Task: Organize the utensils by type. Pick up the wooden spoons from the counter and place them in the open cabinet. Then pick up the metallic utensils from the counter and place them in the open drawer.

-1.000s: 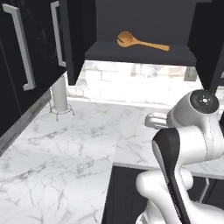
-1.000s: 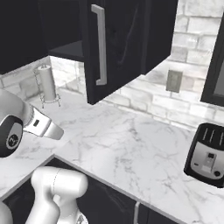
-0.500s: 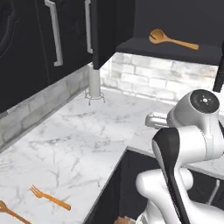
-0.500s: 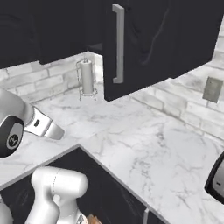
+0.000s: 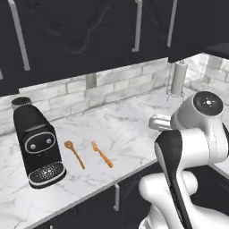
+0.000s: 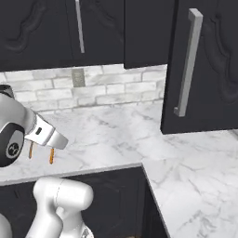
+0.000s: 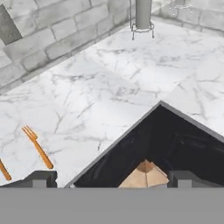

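One tan-orange wooden spoon point(image 5: 74, 153) lies on the white marble counter point(image 5: 129, 129), just right of a coffee machine. A slim orange fork point(image 5: 102, 154) lies beside it, about a hand's width to its right. The hand view has the fork point(image 7: 38, 147) at lower left, and the spoon's handle end point(image 7: 4, 170) shows at the left edge. My gripper point(image 7: 113, 180) hangs open and empty off the counter's front edge, to the right of both utensils. An open cabinet door point(image 6: 200, 69) juts over the counter; the cabinet's inside and the open drawer are out of view.
A black coffee machine point(image 5: 38, 147) stands at the counter's left. A paper towel holder point(image 5: 178, 78) stands in the back corner, also in the hand view point(image 7: 143, 15). An outlet point(image 6: 78, 77) sits in the brick backsplash. Dark upper cabinets point(image 5: 89, 36) hang overhead.
The whole picture has shifted, so the camera has moved. The cabinet shelf with a spoon on it has left the view; the coffee machine, spoon and fork have come in. The gripper stays open.
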Robot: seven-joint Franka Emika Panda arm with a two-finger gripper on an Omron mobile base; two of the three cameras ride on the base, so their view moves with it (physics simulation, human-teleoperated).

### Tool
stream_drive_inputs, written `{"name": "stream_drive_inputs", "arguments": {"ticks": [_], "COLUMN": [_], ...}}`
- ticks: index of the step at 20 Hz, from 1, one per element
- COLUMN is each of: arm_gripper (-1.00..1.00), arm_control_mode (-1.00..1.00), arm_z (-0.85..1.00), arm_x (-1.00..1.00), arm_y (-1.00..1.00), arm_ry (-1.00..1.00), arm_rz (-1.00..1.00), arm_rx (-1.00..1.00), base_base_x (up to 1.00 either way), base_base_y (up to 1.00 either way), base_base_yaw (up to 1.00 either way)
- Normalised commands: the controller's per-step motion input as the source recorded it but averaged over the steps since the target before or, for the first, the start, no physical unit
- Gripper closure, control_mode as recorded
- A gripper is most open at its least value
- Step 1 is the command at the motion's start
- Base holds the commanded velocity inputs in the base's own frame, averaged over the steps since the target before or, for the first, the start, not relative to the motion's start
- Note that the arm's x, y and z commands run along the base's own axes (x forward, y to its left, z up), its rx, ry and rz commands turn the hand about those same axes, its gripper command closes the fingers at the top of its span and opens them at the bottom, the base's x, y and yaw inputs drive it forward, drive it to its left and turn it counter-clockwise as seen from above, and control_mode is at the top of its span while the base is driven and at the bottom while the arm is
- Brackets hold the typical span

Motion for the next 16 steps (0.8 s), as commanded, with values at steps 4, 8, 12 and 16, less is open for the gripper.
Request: {"name": "stream_drive_inputs", "arguments": {"ticks": [4, 8, 12, 16], "arm_gripper": [-1.0, -1.0, -1.0, -1.0], "arm_control_mode": [1.0, 1.0, 1.0, 1.0], "arm_z": [0.0, 0.0, 0.0, 0.0], "arm_x": [0.0, 0.0, 0.0, 0.0], "arm_y": [0.0, 0.0, 0.0, 0.0], "arm_ry": [0.0, 0.0, 0.0, 0.0], "arm_rz": [0.0, 0.0, 0.0, 0.0], "arm_rx": [0.0, 0.0, 0.0, 0.0], "base_base_x": [-0.14, 0.05, 0.27, 0.68], "base_base_y": [0.28, 0.24, 0.18, 0.01], "base_base_yaw": [0.77, 0.65, 0.57, 0.26]}}
